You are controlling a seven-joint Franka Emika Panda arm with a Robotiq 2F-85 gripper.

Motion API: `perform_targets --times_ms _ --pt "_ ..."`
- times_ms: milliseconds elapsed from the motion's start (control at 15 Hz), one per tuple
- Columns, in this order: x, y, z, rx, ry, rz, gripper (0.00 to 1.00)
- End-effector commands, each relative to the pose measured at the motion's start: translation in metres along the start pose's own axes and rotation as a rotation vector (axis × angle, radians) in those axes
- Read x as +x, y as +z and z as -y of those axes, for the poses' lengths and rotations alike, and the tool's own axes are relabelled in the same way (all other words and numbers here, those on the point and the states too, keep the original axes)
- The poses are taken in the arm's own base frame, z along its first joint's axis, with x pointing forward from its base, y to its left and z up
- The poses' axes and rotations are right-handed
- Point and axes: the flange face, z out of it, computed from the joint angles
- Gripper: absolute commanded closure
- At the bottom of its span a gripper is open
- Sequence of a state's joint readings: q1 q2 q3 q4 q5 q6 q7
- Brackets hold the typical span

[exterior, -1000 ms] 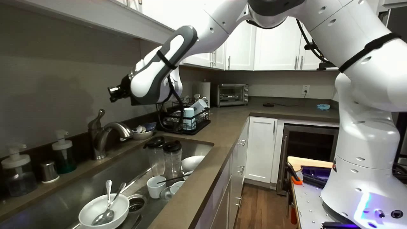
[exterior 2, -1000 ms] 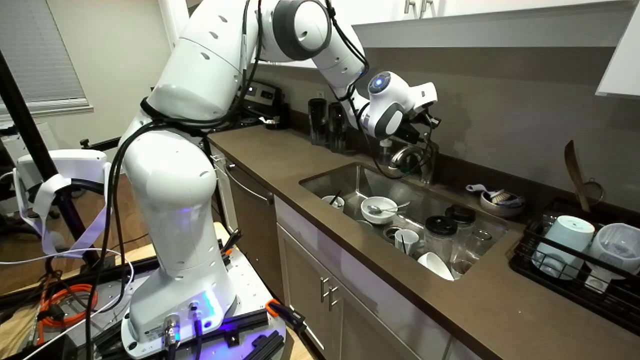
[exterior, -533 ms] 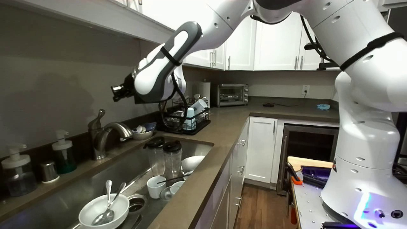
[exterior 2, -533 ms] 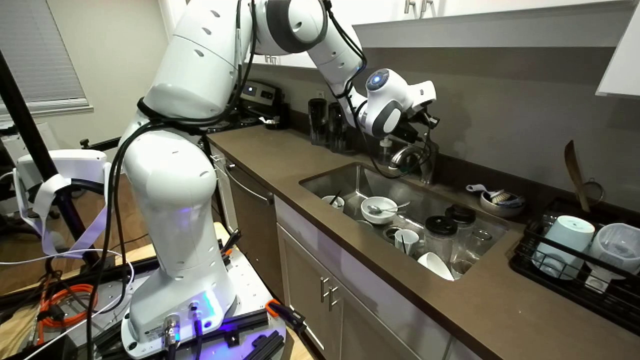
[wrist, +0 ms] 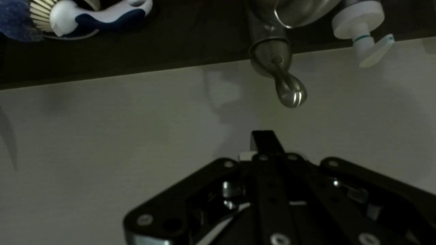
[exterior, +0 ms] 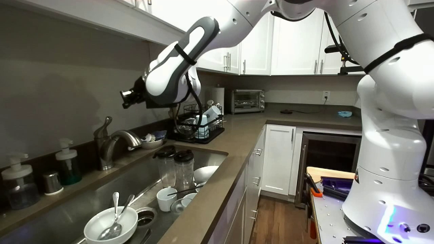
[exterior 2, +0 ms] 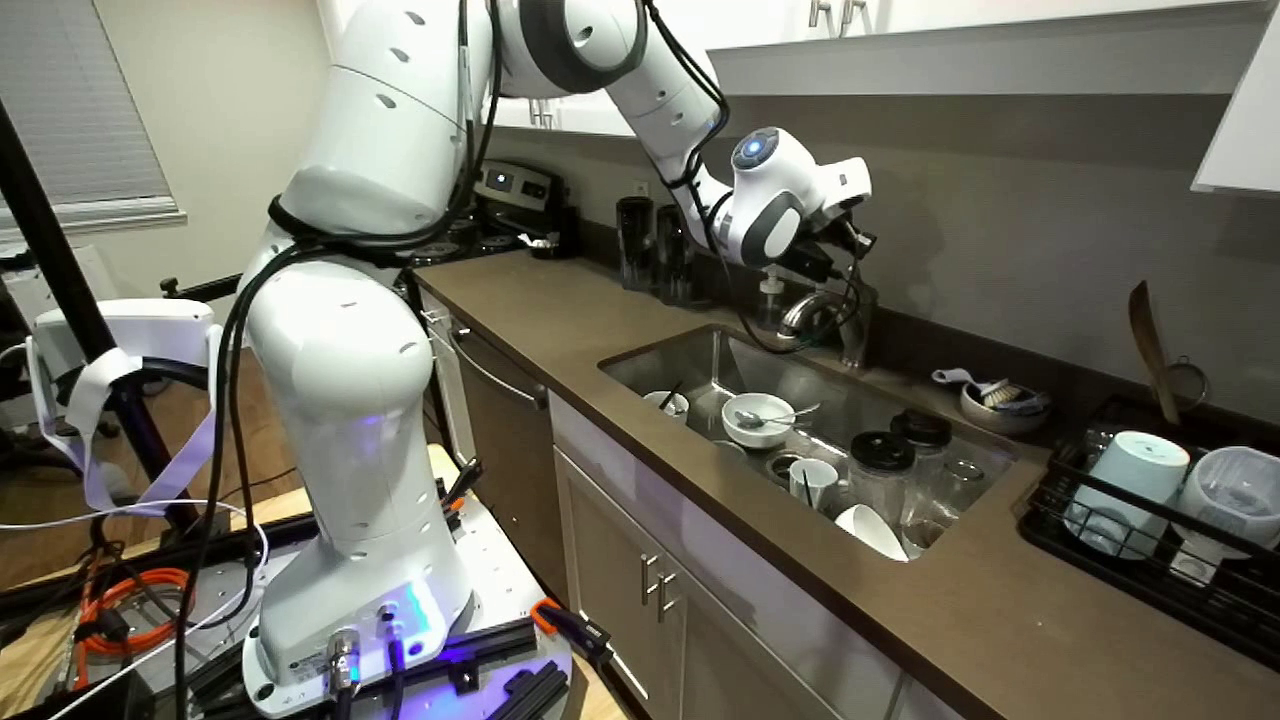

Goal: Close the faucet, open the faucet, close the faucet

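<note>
Behind the sink, close to the wall, the faucet stands with its lever handle tipped upward, and no stream can be made out beneath the spout. Above the handle and apart from it hangs the gripper, its jaws pressed together with nothing between them; the wrist view too shows it clear of the lever. Which of the three strokes comes next cannot be told from this pose, though the job looks like a push rather than a pinch. Best, I judge, to lower the fingertips until they overlap the handle's rounded end, where leverage is greatest, then press slowly along its own arc and ease off at the stop; smooth metal will probably let a glancing touch slide away. Watch the drooping cable too, as it might catch on the spout. As for writing, nothing is readable: the toaster oven shows no brand that can be made out, the green-tinted soap dispenser no legible label, and any marks on the robot's base are too small to read.
</note>
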State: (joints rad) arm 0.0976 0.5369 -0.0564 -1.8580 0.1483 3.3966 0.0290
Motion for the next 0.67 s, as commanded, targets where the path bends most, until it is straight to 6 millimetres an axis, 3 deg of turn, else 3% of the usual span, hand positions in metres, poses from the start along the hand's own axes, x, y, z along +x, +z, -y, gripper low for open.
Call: perform_targets --times_ms 0,267,600 --pt "0.002 -0.007 0.004 0.014 -0.011 0.068 1.0" --pt "-0.011 0.0 0.024 0.043 -0.019 0.126 1.0" --pt "-0.001 0.015 0.041 0.068 -0.056 0.181 1.0"
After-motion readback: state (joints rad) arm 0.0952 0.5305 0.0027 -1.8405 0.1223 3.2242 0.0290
